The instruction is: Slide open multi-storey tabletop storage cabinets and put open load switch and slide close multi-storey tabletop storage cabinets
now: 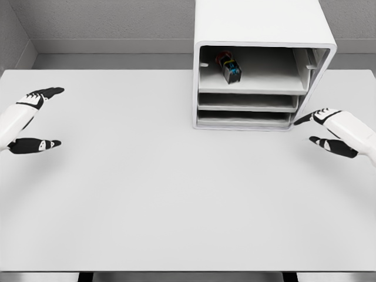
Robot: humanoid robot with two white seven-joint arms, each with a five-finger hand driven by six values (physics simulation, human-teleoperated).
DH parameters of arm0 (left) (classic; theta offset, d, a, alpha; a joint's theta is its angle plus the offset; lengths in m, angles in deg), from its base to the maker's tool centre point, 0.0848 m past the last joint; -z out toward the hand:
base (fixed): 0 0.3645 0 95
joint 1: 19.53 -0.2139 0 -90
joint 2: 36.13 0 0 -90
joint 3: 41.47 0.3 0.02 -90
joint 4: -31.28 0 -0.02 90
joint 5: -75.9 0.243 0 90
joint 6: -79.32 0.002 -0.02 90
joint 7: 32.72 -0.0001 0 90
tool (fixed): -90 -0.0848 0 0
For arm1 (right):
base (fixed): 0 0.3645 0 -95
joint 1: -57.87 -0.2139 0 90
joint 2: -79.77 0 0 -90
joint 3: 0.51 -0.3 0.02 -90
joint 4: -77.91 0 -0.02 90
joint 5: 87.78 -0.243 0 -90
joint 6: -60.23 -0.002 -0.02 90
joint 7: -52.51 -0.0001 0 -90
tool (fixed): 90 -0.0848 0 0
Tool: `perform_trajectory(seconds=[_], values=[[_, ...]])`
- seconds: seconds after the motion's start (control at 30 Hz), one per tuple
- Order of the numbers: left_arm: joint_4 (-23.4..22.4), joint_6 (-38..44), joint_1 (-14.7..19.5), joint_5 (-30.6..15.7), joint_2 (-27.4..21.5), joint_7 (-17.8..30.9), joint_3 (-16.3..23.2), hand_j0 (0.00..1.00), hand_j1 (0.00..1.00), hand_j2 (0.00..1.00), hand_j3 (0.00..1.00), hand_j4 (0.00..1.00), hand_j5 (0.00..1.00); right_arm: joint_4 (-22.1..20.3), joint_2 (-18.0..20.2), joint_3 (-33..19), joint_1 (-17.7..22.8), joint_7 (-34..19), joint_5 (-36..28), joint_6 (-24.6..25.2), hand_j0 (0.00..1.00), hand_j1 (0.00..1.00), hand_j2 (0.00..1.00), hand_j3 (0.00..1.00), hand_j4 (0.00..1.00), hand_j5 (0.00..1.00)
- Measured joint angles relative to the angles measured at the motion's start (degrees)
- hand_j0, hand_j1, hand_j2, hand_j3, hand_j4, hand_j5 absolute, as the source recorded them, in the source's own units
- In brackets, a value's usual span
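Right hand [330, 130]: hovered near the table's right edge, just beside the cabinet's lower right corner, thumb and fingers spread, holding nothing.
Left hand [32, 120]: hovered at the left edge of the table [147, 194], well apart from the cabinet, fingers likewise spread and empty.
Cabinet [261, 64]: white, multi-storey, stood at the far edge of the table, right of centre. Two lower drawers [247, 110] sat flush with the front.
Load switch [229, 67]: small dark body with red and blue parts, lay in the top compartment, toward its left rear.
Step in hand, as judged: switch appeared already placed; nothing remained to close. No push was needed; the right hand could stay clear of the switch.
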Motion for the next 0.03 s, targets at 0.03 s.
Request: perform_trajectory(seconds=[0.03], values=[[-0.08, 0.00, -0.17, 0.01, -0.02, 0.00, -0.03, 1.00, 1.00, 1.00, 1.00, 1.00, 1.00, 0.01, 0.43, -0.50, 0.18, 0.06, -0.05, 0.00, 0.67, 0.67, 0.67, 0.67, 0.67, 0.67]])
